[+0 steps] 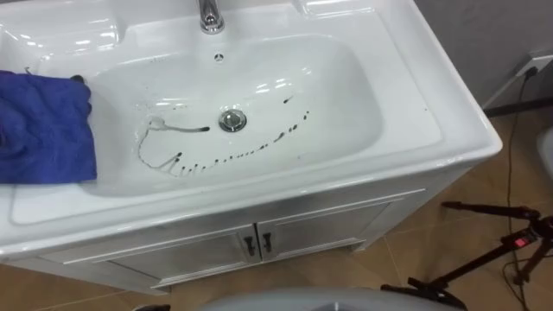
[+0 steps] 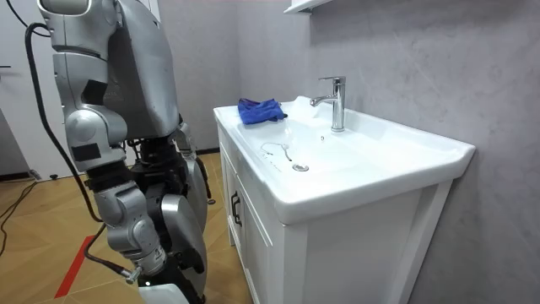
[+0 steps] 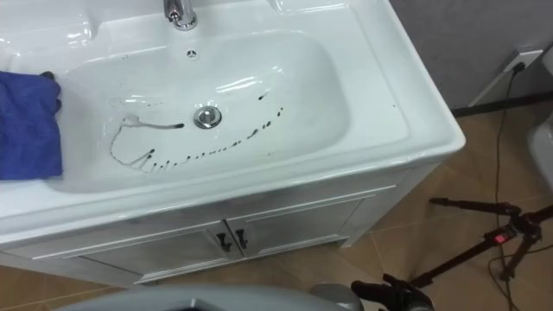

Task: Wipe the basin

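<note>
A white basin (image 1: 346, 112) is set in a vanity top, and I stand in front of it. Dark smears and dots (image 1: 225, 157) curve across its floor around the metal drain (image 1: 232, 120). A crumpled blue cloth (image 1: 43, 125) lies on the basin's left rim, partly hanging over the bowl, with no hand on it. In the room view the cloth (image 2: 260, 110) sits at the far end of the top, beyond the faucet (image 2: 336, 101). My right arm hangs down beside my body, and its dark hand (image 3: 380, 295) is just visible at the bottom edge.
Below the basin are two cabinet doors with small dark handles (image 1: 257, 244). A black tripod (image 1: 510, 242) stands on the wooden floor to the right, with a cable running to a wall socket (image 1: 540, 65). A grey wall backs the vanity.
</note>
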